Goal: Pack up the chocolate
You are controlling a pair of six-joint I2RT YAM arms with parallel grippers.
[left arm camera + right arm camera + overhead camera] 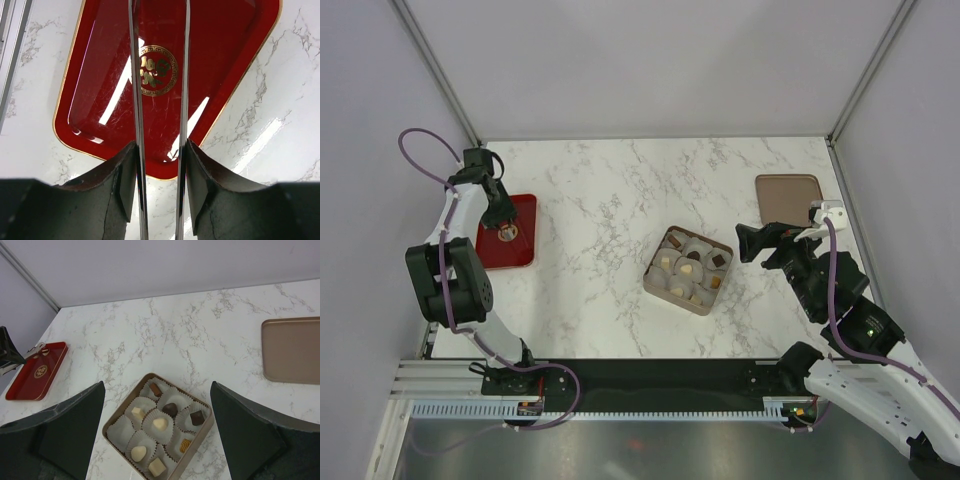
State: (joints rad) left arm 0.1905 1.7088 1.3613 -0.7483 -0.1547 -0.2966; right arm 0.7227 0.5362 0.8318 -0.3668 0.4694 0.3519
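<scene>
Chocolate (160, 423) box (656, 258) well inside table (590, 200) edges

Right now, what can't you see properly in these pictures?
- Tips of the left gripper's tongs: cut off by the top edge in the left wrist view and too small from above, so whether they hold anything is unclear.
- The lid: cut by the right wrist view's right edge.

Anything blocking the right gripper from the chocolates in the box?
Nothing visible. The right gripper hangs open just right of the box, with only bare marble table between them. The lid lies flat at the far right, off the box, so the chocolates sit exposed in their paper cups.
</scene>
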